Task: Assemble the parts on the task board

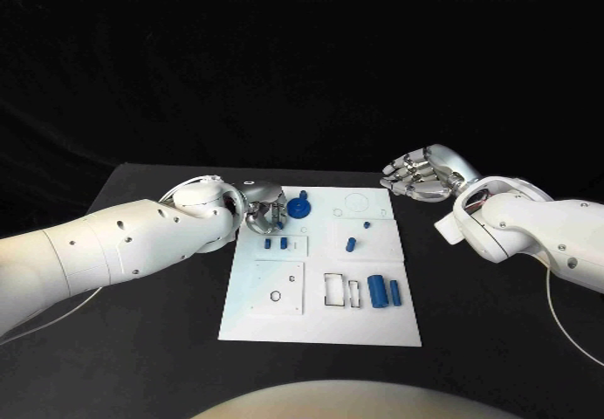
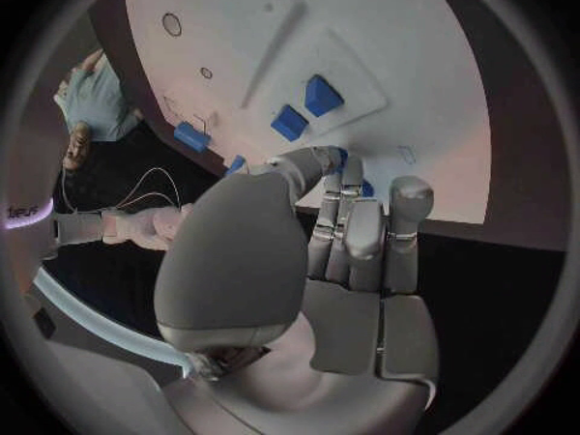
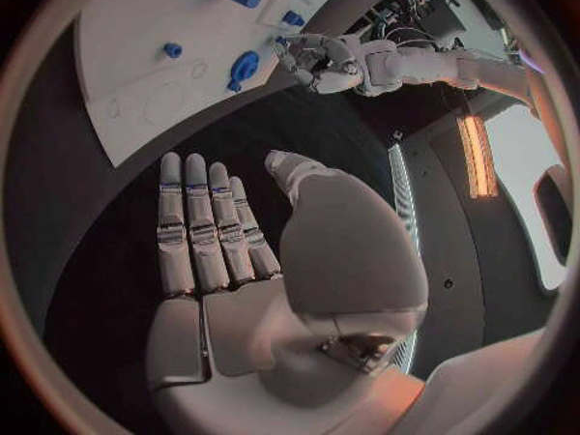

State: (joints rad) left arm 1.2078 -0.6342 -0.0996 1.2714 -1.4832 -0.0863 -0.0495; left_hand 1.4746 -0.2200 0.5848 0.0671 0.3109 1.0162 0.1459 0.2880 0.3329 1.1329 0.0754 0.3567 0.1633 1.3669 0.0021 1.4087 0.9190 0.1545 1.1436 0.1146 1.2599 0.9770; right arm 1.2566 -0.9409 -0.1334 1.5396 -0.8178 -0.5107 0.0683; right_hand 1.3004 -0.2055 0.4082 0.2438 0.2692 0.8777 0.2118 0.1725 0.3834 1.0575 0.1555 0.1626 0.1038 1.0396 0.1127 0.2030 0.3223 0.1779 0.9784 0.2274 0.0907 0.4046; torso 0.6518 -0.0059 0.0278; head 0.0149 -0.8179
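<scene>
Left hand [image 1: 261, 212], fingers curled, contents indiscernible, upper left of board [image 1: 378, 327]: open beside round blue part [image 1: 301, 207]. Right hand [image 1: 422, 174] fingers part open.

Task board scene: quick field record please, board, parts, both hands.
surface: black table
task board: white plate, mid-table
parts: blue round part near the board's far left edge; two blue cylinders lying side by side at near right; small blue pieces mid-left
left hand: over the board's far left corner, fingers curled beside the round part; hold cannot be told
right hand: off the board's far right corner, fingers straight, holding nothing
</scene>
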